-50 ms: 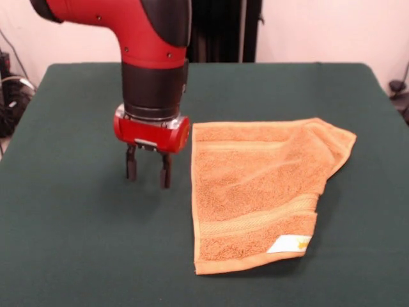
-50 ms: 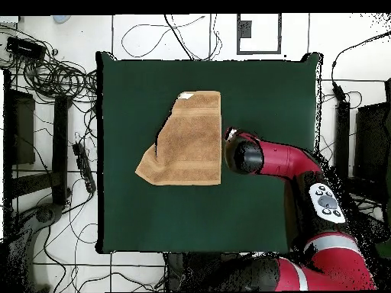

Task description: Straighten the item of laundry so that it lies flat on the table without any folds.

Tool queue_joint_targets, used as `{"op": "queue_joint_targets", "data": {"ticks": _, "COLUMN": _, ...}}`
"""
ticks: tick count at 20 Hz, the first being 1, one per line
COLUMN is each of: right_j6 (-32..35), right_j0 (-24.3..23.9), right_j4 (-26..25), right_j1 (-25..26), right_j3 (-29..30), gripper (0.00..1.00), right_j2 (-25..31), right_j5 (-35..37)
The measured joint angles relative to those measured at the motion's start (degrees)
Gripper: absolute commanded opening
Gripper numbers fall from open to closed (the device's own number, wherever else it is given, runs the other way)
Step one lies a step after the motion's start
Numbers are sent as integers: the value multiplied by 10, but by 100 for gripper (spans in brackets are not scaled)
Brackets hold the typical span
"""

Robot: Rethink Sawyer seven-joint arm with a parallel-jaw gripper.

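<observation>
The towel (image 1: 259, 192) lies near the middle of the table (image 1: 70, 230), orange-tan against the dark green cloth, mostly spread out but not fully flat: in the front view its right side is folded inward, so that edge runs at a slant from the upper right corner down toward the lower border band. A small white care tag (image 1: 289, 244) sits at the towel's lower right corner. The gripper (image 1: 148, 171) hangs just beside the towel's straight left edge, not touching it, its two dark fingers (image 1: 131, 167) spread apart with nothing between them, tips close above the table
</observation>
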Motion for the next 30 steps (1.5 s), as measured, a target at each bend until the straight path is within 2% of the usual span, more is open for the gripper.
{"op": "queue_joint_targets", "data": {"ticks": 7, "right_j6": 0, "right_j0": 29, "right_j4": 1, "right_j1": 12, "right_j3": 1, "gripper": 100, "right_j2": -8, "right_j5": -7}}
{"op": "queue_joint_targets", "data": {"ticks": 15, "right_j6": 0, "right_j0": 136, "right_j4": 40, "right_j1": -15, "right_j3": 5, "gripper": 100, "right_j2": -44, "right_j5": -7}}
{"op": "queue_joint_targets", "data": {"ticks": 19, "right_j6": 0, "right_j0": 154, "right_j4": 60, "right_j1": -22, "right_j3": 4, "gripper": 100, "right_j2": -44, "right_j5": -8}}
{"op": "queue_joint_targets", "data": {"ticks": 24, "right_j6": 0, "right_j0": 140, "right_j4": 65, "right_j1": -12, "right_j3": -4, "gripper": 100, "right_j2": -39, "right_j5": -20}}
{"op": "queue_joint_targets", "data": {"ticks": 30, "right_j6": 0, "right_j0": 92, "right_j4": 64, "right_j1": 38, "right_j3": -33, "gripper": 100, "right_j2": -36, "right_j5": -38}}
